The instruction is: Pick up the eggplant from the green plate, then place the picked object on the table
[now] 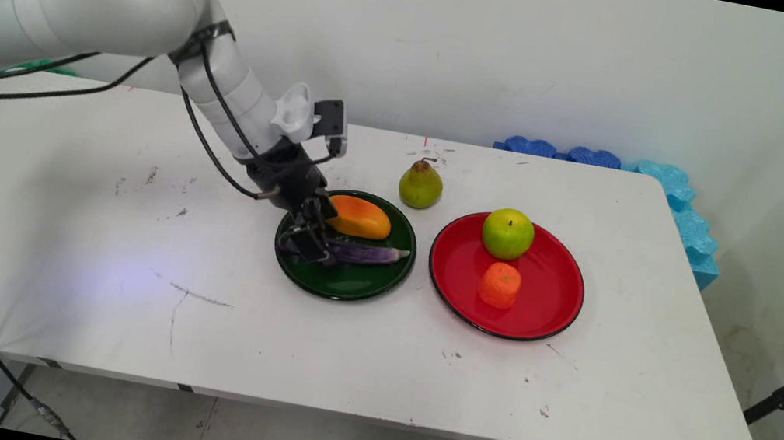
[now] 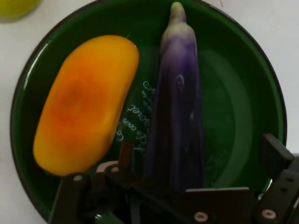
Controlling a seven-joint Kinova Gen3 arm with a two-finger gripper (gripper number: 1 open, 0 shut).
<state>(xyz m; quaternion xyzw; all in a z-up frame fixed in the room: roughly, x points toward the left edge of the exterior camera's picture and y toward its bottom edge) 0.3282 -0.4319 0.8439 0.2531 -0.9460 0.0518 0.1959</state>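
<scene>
A dark green plate (image 1: 350, 288) (image 2: 243, 93) holds a purple eggplant (image 1: 367, 253) (image 2: 177, 116) and an orange-yellow mango (image 1: 359, 217) (image 2: 84, 107) lying side by side. My gripper (image 1: 310, 242) (image 2: 198, 147) is low over the plate's left part, open, straddling the eggplant's thick end. One finger (image 2: 125, 154) stands in the gap between mango and eggplant. The other finger (image 2: 275, 151) stands well clear on the eggplant's far side. The eggplant lies flat on the plate.
A red plate (image 1: 551, 308) to the right carries a green apple (image 1: 508, 234) and an orange tangerine (image 1: 500, 284). A green pear (image 1: 420, 184) stands on the table behind the green plate. Blue foam pieces (image 1: 678, 202) line the table's far right corner.
</scene>
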